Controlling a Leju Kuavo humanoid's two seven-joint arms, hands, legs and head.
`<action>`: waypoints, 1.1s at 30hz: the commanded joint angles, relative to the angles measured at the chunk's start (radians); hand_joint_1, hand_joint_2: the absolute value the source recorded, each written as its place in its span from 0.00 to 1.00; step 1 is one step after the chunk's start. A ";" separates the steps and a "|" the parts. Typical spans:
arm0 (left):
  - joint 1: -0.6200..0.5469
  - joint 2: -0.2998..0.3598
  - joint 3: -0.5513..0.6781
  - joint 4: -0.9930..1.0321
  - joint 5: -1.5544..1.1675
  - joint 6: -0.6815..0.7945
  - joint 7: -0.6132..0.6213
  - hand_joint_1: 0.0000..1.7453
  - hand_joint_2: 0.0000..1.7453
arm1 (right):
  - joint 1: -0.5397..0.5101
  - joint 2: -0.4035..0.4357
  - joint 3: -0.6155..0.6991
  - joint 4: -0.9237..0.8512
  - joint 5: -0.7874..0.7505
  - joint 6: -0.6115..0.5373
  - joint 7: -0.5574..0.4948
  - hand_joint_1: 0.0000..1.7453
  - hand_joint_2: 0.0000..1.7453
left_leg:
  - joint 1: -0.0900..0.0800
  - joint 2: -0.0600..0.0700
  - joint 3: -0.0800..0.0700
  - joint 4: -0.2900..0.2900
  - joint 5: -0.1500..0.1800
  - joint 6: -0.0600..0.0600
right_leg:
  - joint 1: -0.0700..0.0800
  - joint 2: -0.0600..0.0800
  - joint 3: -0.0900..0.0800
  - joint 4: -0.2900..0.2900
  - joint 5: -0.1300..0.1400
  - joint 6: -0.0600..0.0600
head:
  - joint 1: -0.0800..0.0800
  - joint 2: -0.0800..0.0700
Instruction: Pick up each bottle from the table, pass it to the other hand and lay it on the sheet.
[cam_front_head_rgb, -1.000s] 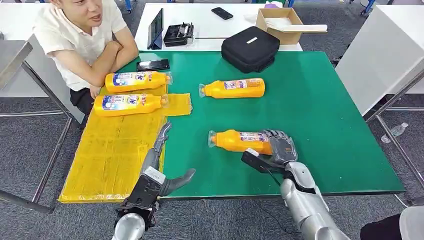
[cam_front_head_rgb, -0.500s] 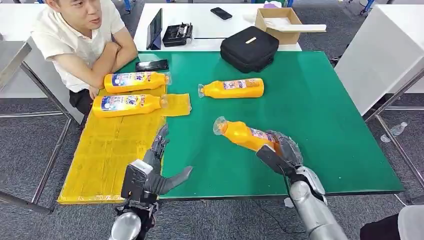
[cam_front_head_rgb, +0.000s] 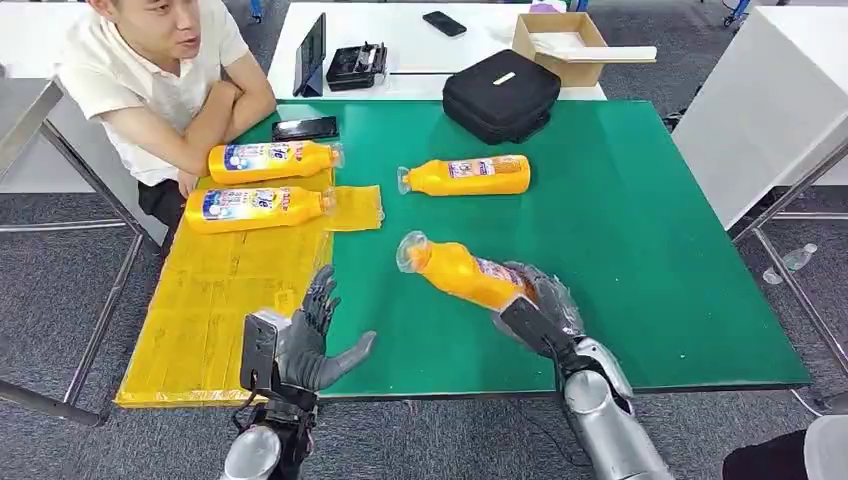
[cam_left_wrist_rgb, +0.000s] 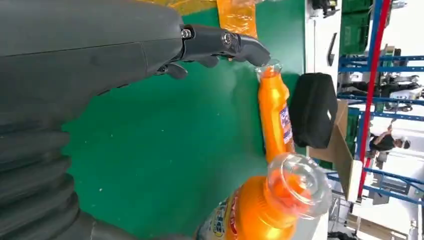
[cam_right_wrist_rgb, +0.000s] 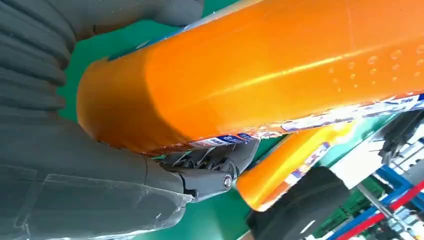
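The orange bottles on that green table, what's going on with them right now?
The robot's right hand grips one orange bottle by its base, lifted off the green table with its cap end tilted toward the left hand, which waits open. Two bottles lie on the yellow sheet. Another bottle lies on the table. A person sits at the far corner, arms folded.
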 joint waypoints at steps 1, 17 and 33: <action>-0.023 -0.052 0.009 0.097 0.022 -0.008 0.014 0.00 1.00 | -0.025 0.061 0.075 -0.034 -0.003 0.007 -0.007 1.00 1.00 | 0.000 0.003 0.001 0.000 -0.002 0.000 | 0.001 0.001 0.001 0.000 -0.001 -0.004 | 0.000 0.000; -0.068 -0.052 0.010 0.179 0.066 -0.007 0.023 0.00 1.00 | -0.052 0.102 0.163 -0.019 -0.018 0.013 -0.029 1.00 1.00 | 0.001 0.001 -0.001 0.000 -0.001 0.000 | 0.001 0.000 -0.001 0.001 -0.001 -0.004 | 0.000 0.000; -0.073 -0.052 -0.029 0.111 0.114 0.016 -0.039 0.00 1.00 | -0.057 0.174 0.227 0.021 -0.049 0.001 -0.023 1.00 1.00 | 0.001 0.004 0.000 0.001 -0.002 0.000 | 0.002 0.002 -0.001 0.001 -0.001 -0.005 | 0.000 0.000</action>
